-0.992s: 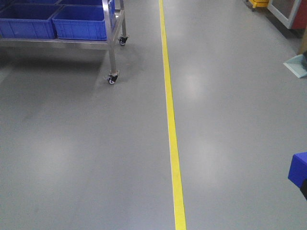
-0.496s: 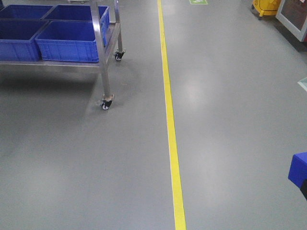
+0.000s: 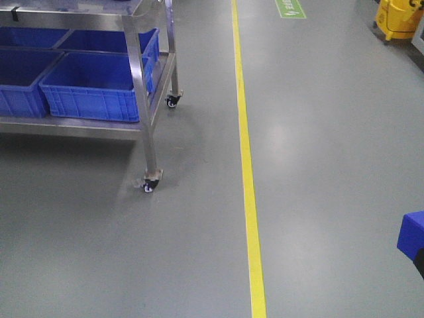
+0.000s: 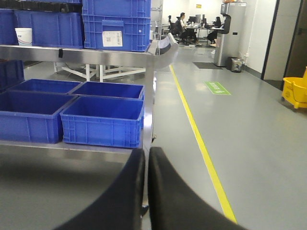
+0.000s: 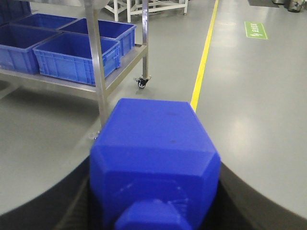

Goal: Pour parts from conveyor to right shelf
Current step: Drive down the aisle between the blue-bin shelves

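Part (image 5: 153, 139), a bright-blue boxy block, sits pinched in the right end effector (image 5: 154, 182). The dark fingers (image 5: 254, 196) press against its left and right sides. Its short round knob (image 5: 144, 218) faces the wrist camera, at the lower edge of that view. In the front view only a corner of the part shows at the far right edge, above the grey floor (image 3: 318, 199), with a dark piece of the end effector just below it.

The left end effector (image 4: 147, 154) has its two black fingers (image 4: 124, 191) pressed together, with only a thin seam between them and nothing held.

The shelf (image 3: 134, 66), a steel-framed rack, stands ahead and to the left on casters (image 3: 150, 185). Deep blue bins (image 3: 93, 86) sit side by side on its lower level. The left wrist view shows more blue bins (image 4: 115, 24) stacked on the level above.

A yellow line (image 3: 248, 179) runs along the floor between the shelf and the part. A yellow mop bucket (image 3: 401, 16) stands at the far right.
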Motion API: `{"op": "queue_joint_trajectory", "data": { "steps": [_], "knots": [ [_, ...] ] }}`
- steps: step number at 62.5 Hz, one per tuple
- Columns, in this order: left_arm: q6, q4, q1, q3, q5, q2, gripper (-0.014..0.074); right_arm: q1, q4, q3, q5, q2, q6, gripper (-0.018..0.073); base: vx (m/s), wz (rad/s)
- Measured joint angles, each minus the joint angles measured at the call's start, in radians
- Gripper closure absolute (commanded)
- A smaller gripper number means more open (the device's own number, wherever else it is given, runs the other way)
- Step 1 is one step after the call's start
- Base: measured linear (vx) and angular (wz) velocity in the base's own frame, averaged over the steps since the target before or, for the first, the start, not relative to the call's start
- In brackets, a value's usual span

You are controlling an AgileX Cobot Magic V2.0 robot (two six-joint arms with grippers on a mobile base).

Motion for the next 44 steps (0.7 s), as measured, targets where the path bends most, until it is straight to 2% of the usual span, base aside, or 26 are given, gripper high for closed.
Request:
{"op": "queue_joint_trajectory", "data": {
  "steps": [28,44],
  "knots": [
    [0.0,0.0,0.0,0.0,0.0,0.0,0.0603,0.0,0.0,0.0,0.0,0.0,0.0,0.0565,0.54,0.09],
    [0.0,0.0,0.0,0.0,0.0,0.0,0.0603,0.0,0.0,0.0,0.0,0.0,0.0,0.0565,0.33,0.58]
  ]
}}
